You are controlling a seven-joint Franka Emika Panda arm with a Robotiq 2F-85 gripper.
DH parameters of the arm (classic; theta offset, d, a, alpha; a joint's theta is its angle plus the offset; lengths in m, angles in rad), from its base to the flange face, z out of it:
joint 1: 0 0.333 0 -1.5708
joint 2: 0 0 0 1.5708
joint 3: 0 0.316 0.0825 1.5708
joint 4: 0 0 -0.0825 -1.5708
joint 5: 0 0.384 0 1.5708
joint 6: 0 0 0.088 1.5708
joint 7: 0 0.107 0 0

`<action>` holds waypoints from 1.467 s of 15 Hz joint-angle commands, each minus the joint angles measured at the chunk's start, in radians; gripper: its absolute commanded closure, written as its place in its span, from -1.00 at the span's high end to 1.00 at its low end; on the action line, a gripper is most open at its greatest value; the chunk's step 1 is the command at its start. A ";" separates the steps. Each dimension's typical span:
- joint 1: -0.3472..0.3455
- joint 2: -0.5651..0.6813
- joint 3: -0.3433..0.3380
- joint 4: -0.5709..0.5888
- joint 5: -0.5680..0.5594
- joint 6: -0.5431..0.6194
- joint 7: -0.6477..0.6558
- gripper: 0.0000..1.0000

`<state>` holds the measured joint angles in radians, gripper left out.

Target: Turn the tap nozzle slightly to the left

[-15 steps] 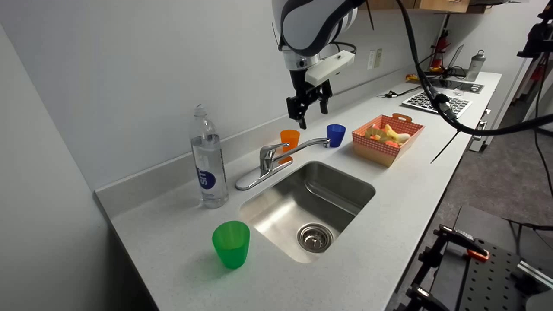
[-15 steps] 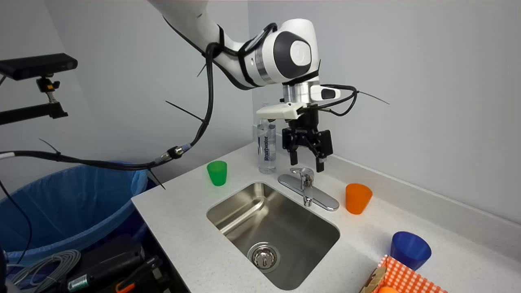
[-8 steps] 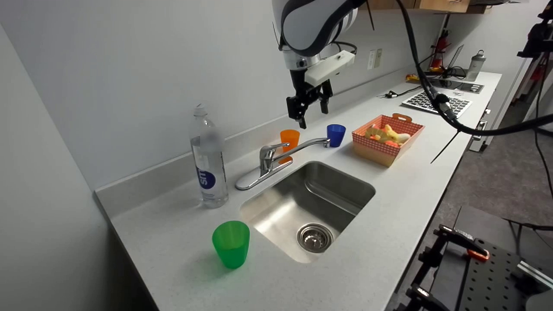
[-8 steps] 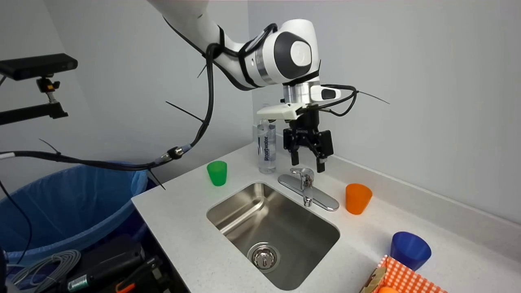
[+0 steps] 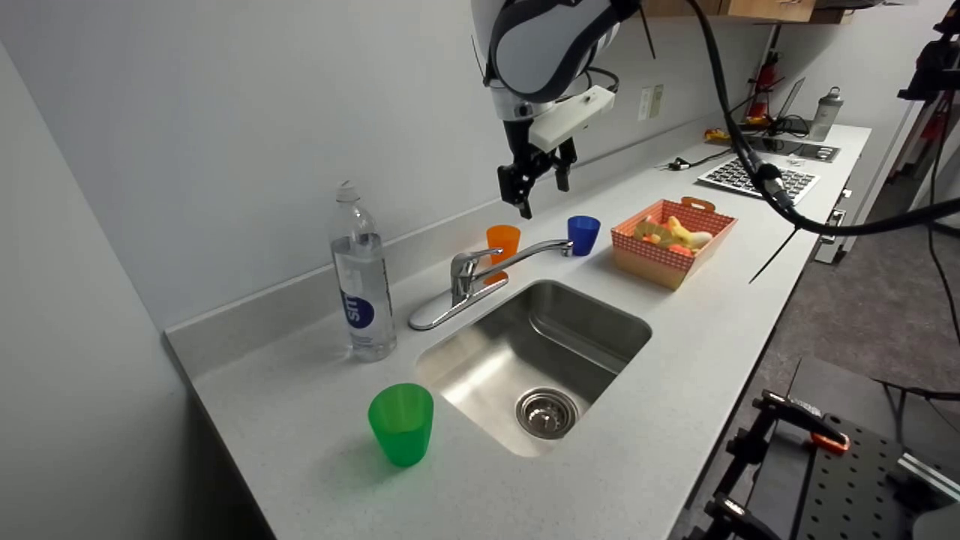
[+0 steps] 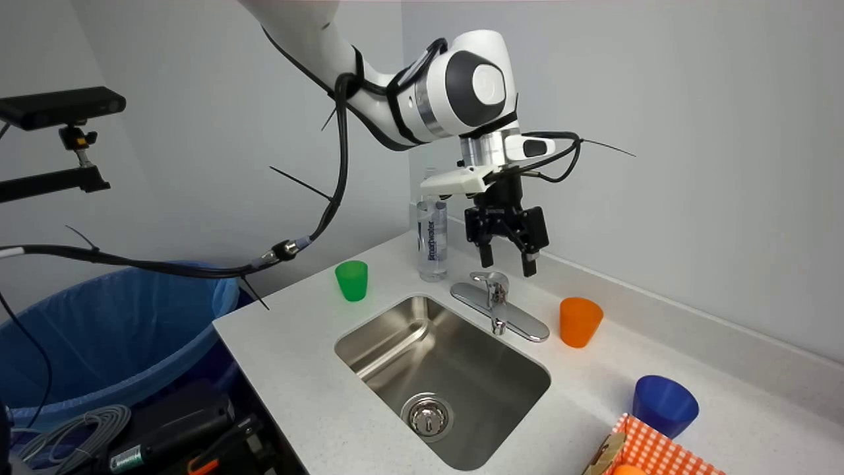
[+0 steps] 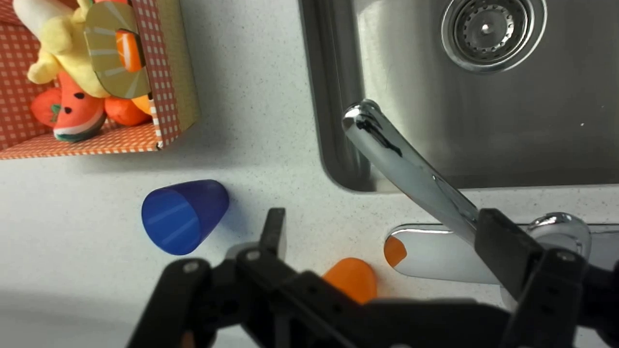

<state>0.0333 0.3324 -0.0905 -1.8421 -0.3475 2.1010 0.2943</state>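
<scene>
- Counter (image 5: 622,442): we see it cut off at the lower edge in both exterior views.
- Arm (image 6: 422,112): its upper links are cut off at the top edge in both exterior views.
- Sink (image 6: 481,396): set into the counter; the wrist view shows only part.
- Box (image 5: 652,262): stands right of the sink; we judge it outside the working area. The wrist view cuts it off at left.
- Bottle (image 5: 364,292): upright at left; the arm partly covers its upper part in an exterior view.
- Gripper (image 6: 508,262): hangs above the tap (image 5: 461,277), touching nothing. Its fingers (image 7: 274,229) are well apart; we judge this leaves room to descend around or beside the spout.
- Nozzle (image 7: 416,169): in the wrist view it slants from the tap to the sink's left end. We judge the turn yet to be made. A finger hides its root there, and whose "left" applies we cannot settle.
- Cups: green cup (image 5: 403,427) at near left; orange cup (image 6: 580,322) just beside the tap, partly hidden by the gripper in the wrist view; blue cup (image 7: 188,217) near the box. We judge the orange one likeliest to be knocked.
- Drain (image 5: 547,412): near side of the sink; cut off at top in the wrist view.
</scene>
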 commanded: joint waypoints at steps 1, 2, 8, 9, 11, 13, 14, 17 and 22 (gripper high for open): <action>-0.001 0.000 0.003 0.002 0.024 -0.006 0.008 1.00; 0.000 0.000 0.002 0.004 0.029 -0.015 0.014 1.00; 0.004 0.002 0.001 0.009 0.054 -0.053 0.056 1.00; 0.004 0.002 0.001 0.009 0.058 -0.053 0.062 1.00; 0.004 0.001 0.000 0.007 0.056 -0.045 0.070 1.00; 0.008 0.001 -0.005 0.007 0.035 -0.049 0.075 1.00; 0.001 0.001 -0.001 0.002 0.041 -0.035 0.049 1.00; 0.001 0.001 -0.001 0.002 0.041 -0.035 0.050 1.00; 0.001 0.001 -0.001 0.002 0.041 -0.035 0.050 1.00</action>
<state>0.0333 0.3327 -0.0898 -1.8420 -0.3076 2.0685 0.3453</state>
